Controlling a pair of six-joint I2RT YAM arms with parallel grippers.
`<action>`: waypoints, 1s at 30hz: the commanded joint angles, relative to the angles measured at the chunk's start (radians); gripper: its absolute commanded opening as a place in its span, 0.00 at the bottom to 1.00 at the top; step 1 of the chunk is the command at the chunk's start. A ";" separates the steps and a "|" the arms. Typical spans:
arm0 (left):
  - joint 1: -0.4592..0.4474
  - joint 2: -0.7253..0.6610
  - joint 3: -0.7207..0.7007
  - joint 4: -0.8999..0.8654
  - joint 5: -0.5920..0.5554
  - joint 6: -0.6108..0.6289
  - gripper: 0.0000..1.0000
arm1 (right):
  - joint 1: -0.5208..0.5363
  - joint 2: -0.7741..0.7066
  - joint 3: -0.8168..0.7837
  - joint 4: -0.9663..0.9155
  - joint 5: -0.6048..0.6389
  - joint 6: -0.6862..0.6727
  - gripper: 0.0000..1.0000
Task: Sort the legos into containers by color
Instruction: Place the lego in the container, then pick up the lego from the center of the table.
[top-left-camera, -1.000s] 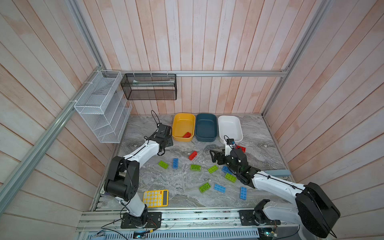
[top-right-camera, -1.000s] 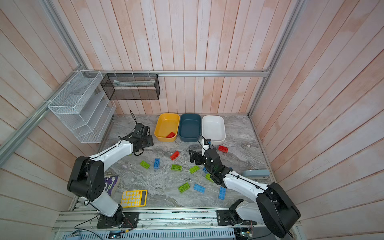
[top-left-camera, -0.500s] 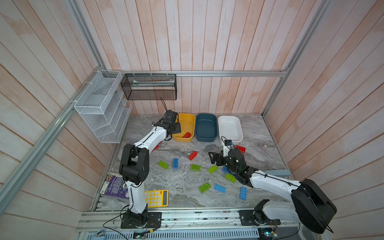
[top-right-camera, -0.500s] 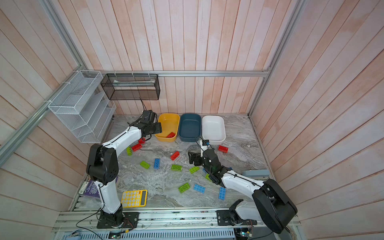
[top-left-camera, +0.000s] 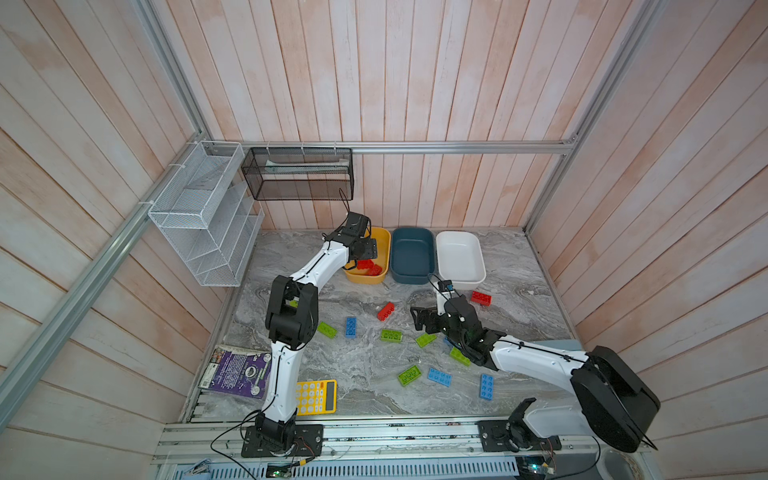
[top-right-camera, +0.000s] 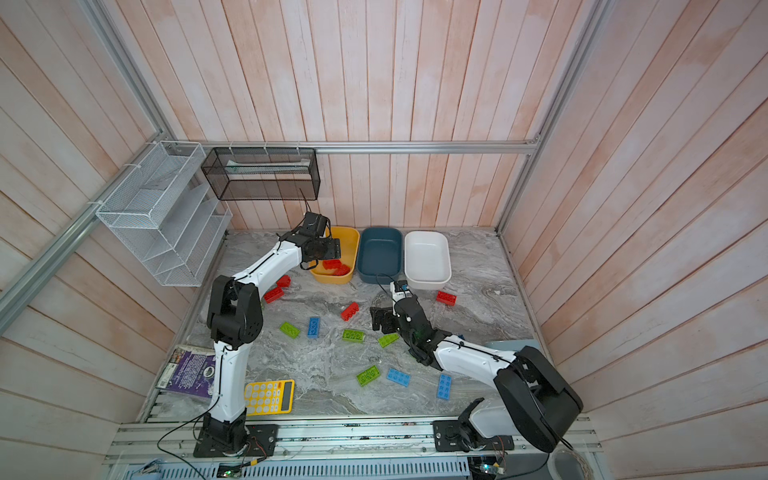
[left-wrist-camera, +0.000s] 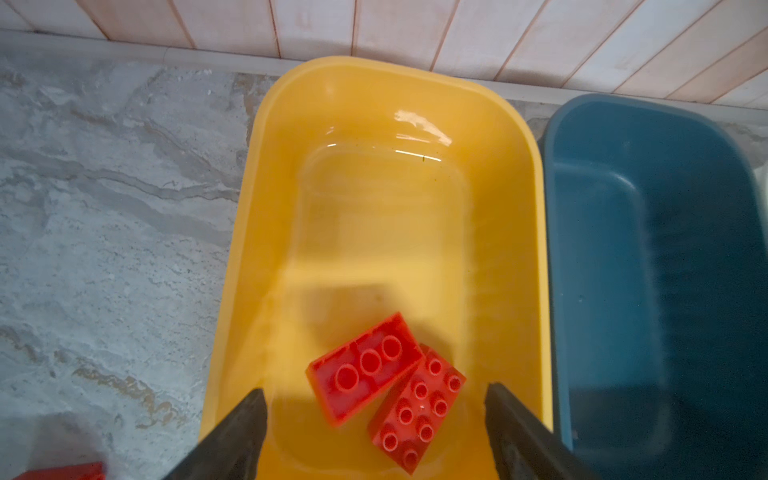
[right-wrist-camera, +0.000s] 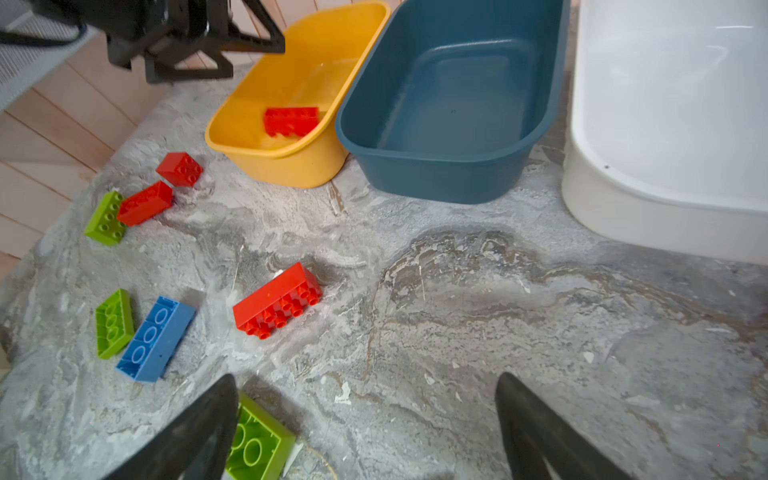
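Left wrist view: the left gripper (left-wrist-camera: 374, 390) is spread wide and empty above the yellow tub (left-wrist-camera: 249, 232), where two red bricks (left-wrist-camera: 365, 370) are seen touching. In both top views the right gripper (top-left-camera: 417, 320) is held with jaws parted wide, empty, low over the marble table (top-left-camera: 365, 361), with the blue tub (top-left-camera: 411, 245) at its twelve o'clock, the white tub (top-left-camera: 459, 257) at one, and loose bricks (top-left-camera: 386, 311) strewn from four to nine.
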 joint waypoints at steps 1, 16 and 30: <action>-0.001 -0.067 -0.015 -0.025 0.015 0.001 0.93 | 0.035 0.030 0.049 -0.056 0.039 -0.026 0.97; -0.001 -0.878 -0.809 0.154 0.009 -0.036 0.98 | 0.082 0.315 0.275 -0.124 -0.246 -0.263 1.00; 0.000 -1.321 -1.122 0.068 0.061 -0.054 0.98 | 0.063 0.522 0.519 -0.313 -0.238 -0.392 0.96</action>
